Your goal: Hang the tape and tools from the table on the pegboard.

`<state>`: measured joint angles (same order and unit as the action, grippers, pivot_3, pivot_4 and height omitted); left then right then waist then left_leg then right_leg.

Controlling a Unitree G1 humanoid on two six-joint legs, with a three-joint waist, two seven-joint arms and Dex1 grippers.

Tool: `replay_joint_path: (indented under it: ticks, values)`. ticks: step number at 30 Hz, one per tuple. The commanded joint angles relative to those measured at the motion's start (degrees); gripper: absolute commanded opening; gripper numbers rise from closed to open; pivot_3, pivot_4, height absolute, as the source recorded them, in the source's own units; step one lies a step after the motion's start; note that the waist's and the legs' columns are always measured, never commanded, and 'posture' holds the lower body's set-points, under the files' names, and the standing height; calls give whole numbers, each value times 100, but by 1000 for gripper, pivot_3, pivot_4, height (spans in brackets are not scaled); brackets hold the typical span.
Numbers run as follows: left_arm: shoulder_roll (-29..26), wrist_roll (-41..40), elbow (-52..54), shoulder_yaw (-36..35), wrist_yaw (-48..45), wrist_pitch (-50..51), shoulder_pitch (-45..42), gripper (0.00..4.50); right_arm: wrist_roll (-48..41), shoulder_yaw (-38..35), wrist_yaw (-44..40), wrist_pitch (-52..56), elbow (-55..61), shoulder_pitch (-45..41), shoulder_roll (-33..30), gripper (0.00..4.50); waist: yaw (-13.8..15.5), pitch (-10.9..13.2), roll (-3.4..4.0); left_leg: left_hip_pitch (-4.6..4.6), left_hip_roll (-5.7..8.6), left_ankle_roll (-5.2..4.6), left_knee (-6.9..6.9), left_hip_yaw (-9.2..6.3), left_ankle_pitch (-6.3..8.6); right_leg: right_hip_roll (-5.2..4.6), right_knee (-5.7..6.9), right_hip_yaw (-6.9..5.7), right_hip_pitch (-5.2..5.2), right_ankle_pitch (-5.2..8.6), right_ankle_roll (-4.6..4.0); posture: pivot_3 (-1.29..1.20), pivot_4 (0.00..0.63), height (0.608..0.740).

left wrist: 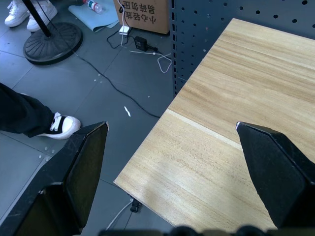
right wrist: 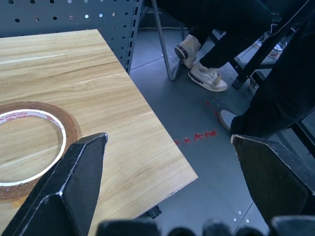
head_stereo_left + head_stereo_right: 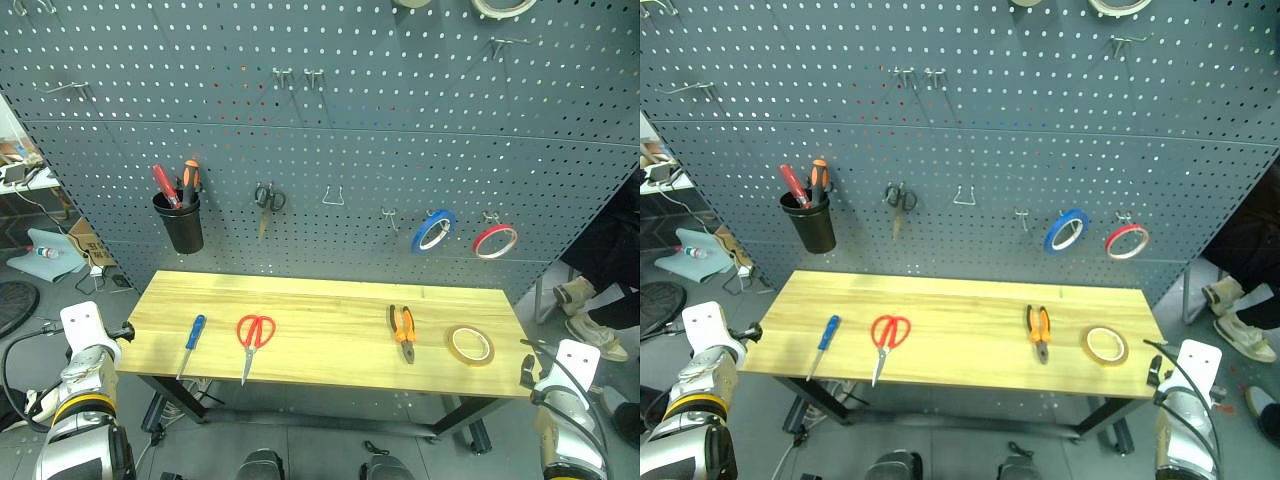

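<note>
The tape, a thin yellow-tan ring, lies flat near the right end of the wooden table. Left of it lie the orange-and-black pliers, the red-handled scissors and the blue-handled screwdriver. The dark grey pegboard rises behind the table. My left gripper hangs open over the table's left front corner, holding nothing. My right gripper is open at the right front corner, with the tape just beside one finger.
On the pegboard hang a black cup with red and orange screwdrivers, small black scissors, a blue roll, a red roll and bare hooks. A seated person's shoes are right of the table; a shoe and cables are on its left.
</note>
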<state>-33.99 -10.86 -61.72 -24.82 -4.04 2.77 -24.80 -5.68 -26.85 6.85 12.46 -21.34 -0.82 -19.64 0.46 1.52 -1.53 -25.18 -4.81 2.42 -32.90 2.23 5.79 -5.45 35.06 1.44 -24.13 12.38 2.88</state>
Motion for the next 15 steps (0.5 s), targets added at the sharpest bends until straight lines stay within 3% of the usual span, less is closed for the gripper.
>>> replay_joint_path:
  ticks: [1,11,15]
  values:
    - [-95,-3,14,5,-15,-187,-126,4422,0,-59,67,-87,152,-27,-78,4500,0,0,0,0,0,0,0,0,0,0,0,0,0,0,0,68,0,740]
    - [-119,-18,237,49,-210,-201,-21,4422,133,220,-175,-18,393,53,-194,4500,6,-1,-1,0,0,0,0,0,0,0,1,0,1,0,0,83,0,740]
    - [-90,-87,1250,299,-1135,-283,177,4422,255,649,-795,63,771,194,-469,4500,12,-1,-1,-1,0,0,0,0,0,-1,0,0,2,0,0,86,0,740]
